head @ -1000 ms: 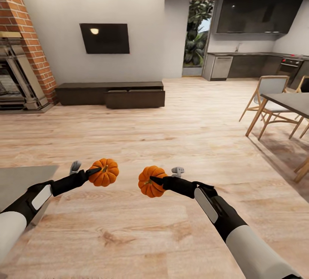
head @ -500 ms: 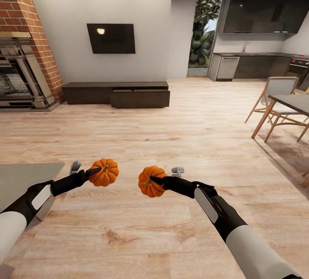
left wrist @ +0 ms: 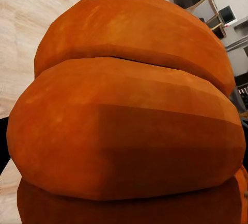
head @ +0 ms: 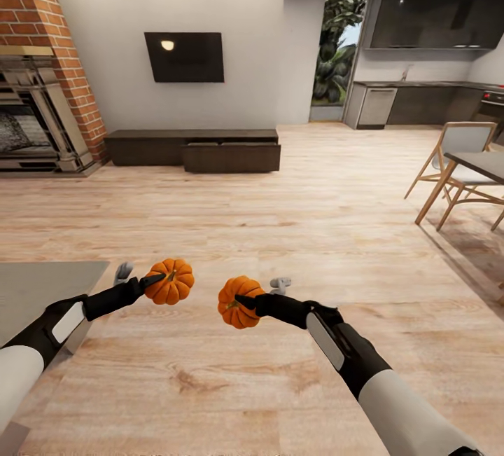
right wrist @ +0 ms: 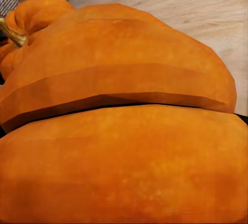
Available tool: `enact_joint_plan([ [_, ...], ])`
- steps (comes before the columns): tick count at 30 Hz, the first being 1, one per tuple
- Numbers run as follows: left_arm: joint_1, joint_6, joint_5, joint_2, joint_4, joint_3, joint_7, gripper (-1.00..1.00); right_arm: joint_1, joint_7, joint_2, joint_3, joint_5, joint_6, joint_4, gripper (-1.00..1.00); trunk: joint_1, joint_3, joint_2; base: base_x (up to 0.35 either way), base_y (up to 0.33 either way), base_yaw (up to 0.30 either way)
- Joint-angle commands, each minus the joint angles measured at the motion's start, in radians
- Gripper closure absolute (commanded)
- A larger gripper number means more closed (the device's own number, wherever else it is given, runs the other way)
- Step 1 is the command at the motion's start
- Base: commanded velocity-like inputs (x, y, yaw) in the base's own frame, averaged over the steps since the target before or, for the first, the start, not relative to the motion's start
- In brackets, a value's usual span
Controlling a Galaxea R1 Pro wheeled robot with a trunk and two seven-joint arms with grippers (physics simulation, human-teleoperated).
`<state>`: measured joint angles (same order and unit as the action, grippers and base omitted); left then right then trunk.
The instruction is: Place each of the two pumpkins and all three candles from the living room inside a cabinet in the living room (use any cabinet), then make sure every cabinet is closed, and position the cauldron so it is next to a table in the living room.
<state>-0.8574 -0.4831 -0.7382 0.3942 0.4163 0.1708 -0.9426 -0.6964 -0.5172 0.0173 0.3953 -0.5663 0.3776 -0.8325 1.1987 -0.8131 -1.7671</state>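
Two small ribbed orange pumpkins are up in the air, one per arm. The left gripper [head: 155,279] is clamped on the left pumpkin [head: 169,281], and the right gripper [head: 246,300] is clamped on the right pumpkin [head: 236,302], dark fingers pressed tight against the rind, the two fruits near each other but apart. Up close, orange ribs of the left pumpkin [left wrist: 129,110] crowd the left wrist camera, and the right pumpkin [right wrist: 124,131] does the same on the other side.

Below them runs a pale wood plank floor [head: 280,232]. One long low dark-brown wooden cabinet [head: 192,148] sits far ahead against the grey wall, one drawer front standing proud of the rest. Above the cabinet hangs one black wall TV [head: 184,57]; left of the cabinet is a brick fireplace [head: 42,85]. A corner of the glossy grey table [head: 42,288] shows beneath the left arm.
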Motion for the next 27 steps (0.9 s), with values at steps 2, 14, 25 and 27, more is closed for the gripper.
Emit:
enact_joint_plan([
  [2,0.000,0.003,0.000,-0.001,0.000,0.000,-0.001,1.00,0.000,0.012,0.002,0.000,0.002,-0.005,-0.006,1.00,0.000,-0.003,0.000,0.000,0.000,0.077],
  [14,0.000,0.006,-0.001,-0.006,-0.031,-0.002,-0.001,1.00,-0.001,0.045,0.007,0.035,0.014,-0.010,-0.002,1.00,0.000,-0.009,0.000,0.000,0.000,0.025],
  [25,0.000,0.006,-0.001,-0.013,-0.036,-0.001,-0.001,1.00,0.000,0.055,0.005,0.046,0.014,-0.059,-0.003,1.00,0.000,-0.009,0.000,0.000,0.000,0.000],
  [27,0.000,0.006,-0.001,-0.011,-0.036,-0.001,-0.001,1.00,0.000,0.055,0.006,0.046,0.010,-0.060,-0.001,1.00,0.000,-0.009,0.000,0.000,0.000,0.000],
])
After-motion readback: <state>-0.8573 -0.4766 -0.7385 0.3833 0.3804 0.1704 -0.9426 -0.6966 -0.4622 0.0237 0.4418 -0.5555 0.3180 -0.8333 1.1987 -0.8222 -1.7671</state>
